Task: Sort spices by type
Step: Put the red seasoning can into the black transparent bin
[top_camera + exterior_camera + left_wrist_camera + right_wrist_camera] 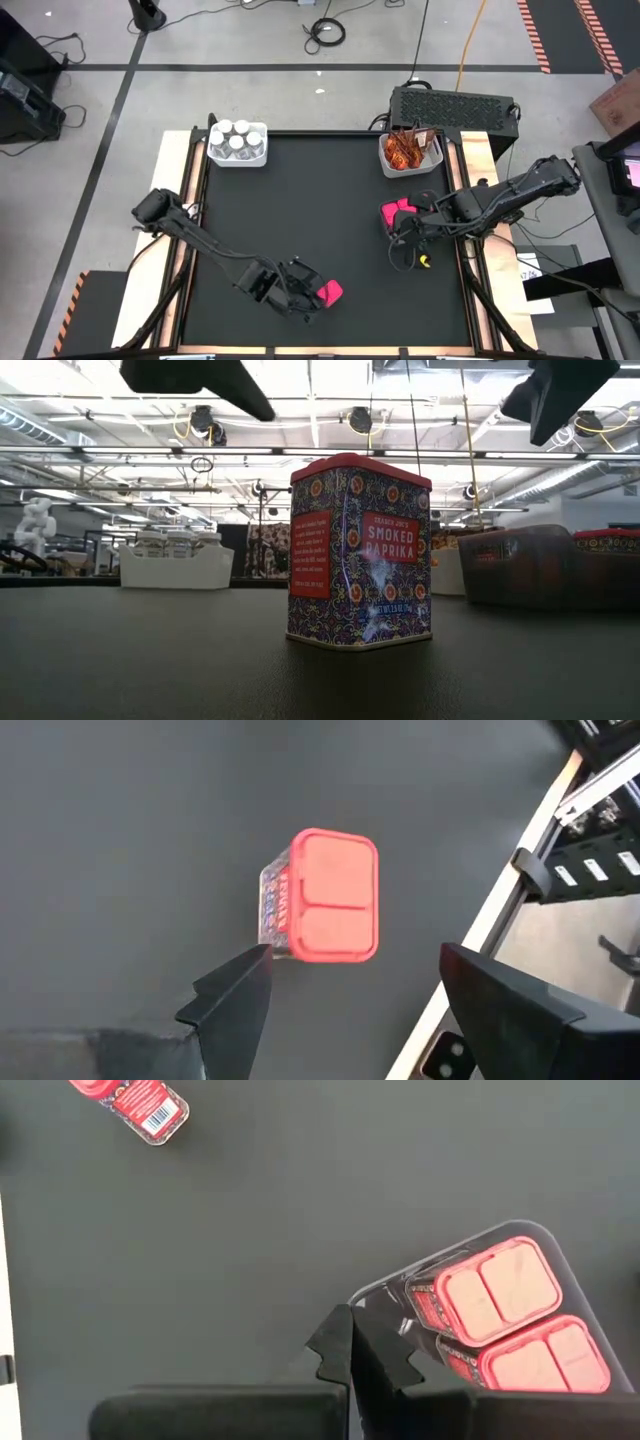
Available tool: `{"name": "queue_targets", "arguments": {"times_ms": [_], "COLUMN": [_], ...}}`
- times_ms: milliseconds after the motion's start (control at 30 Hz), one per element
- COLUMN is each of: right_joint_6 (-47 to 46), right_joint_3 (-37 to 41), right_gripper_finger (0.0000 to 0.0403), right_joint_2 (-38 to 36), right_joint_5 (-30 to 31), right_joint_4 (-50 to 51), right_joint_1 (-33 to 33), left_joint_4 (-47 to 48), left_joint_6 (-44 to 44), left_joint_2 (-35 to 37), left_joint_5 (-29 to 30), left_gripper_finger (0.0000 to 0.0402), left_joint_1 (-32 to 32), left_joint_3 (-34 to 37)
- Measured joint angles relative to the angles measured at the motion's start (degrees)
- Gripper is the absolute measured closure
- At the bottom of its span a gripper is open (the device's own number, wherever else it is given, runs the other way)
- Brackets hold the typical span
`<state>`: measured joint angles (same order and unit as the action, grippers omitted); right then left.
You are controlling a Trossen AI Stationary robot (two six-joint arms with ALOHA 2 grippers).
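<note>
High view, left end effector (305, 290) released beside pink paprika tin (330, 292), right end effector (400, 233) clenched empty near dark bin (500, 1315).

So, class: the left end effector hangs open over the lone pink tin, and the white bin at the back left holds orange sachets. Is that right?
Not quite. The left end effector does hang open over the lone pink tin, but the high view shows the white bin at the back left holding white-capped jars, not sachets.

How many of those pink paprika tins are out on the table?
3: one tin by the left gripper, two in the dark bin beside the right gripper. More could be hidden.
</note>
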<state>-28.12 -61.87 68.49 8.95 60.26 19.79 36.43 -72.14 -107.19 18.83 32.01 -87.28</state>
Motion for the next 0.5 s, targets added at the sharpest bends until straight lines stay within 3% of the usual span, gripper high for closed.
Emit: {"name": "queue_targets", "arguments": {"times_ms": [200, 500], "right_joint_6": [1.0, 0.0], "right_joint_3": [0.0, 0.0], "right_gripper_finger": [0.0403, 0.0403], "right_joint_2": [0.0, 0.0], "right_joint_5": [0.1, 0.0], "right_joint_4": [0.0, 0.0], "right_joint_1": [0.0, 0.0], "left_joint_4": [1.0, 11.2], "left_joint_6": [6.1, 12.1], "left_joint_2": [-7.5, -12.7], "left_joint_5": [1.5, 10.7], "left_gripper_finger": [0.0112, 0.0112], "left_joint_1": [-0.1, -0.1], "left_joint_3": [-7.1, -14.3]}}
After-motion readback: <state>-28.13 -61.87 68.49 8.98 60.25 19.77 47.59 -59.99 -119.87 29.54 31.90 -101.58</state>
